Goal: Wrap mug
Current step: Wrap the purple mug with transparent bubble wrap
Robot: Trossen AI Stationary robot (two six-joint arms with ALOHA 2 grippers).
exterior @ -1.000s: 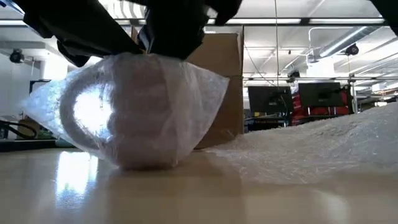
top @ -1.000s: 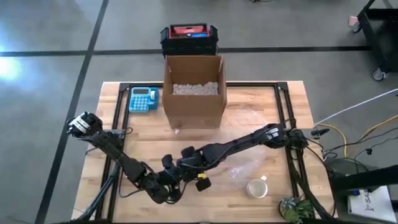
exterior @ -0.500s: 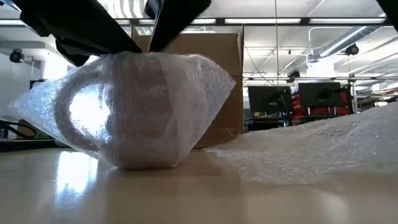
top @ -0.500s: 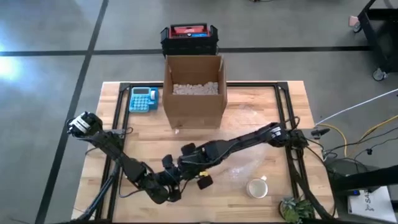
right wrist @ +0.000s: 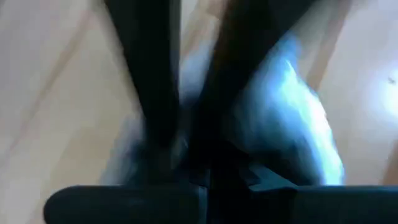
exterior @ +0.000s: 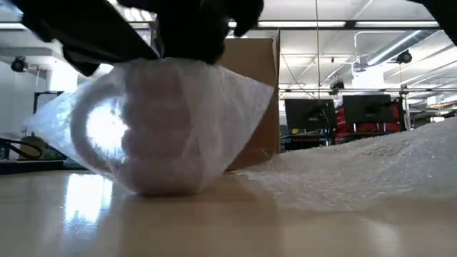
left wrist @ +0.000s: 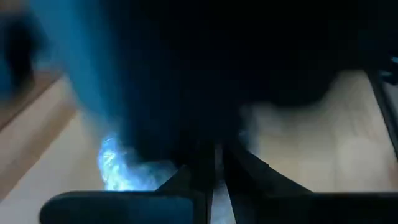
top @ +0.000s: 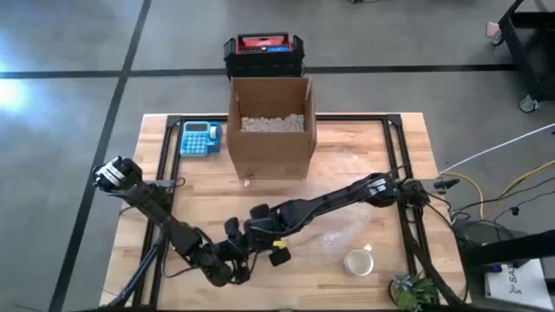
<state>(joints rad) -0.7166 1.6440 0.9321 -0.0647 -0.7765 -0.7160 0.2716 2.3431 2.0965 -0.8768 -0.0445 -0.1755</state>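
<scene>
Under both claws: bubble-wrapped mug | left claw, right claw | grip state unclear

My L arm runs from the middle of the left side inward, left tool low at front-centre, fingers nearly together. R arm stretches across from the right; right tool sits just beside it, fingers nearly together.
</scene>
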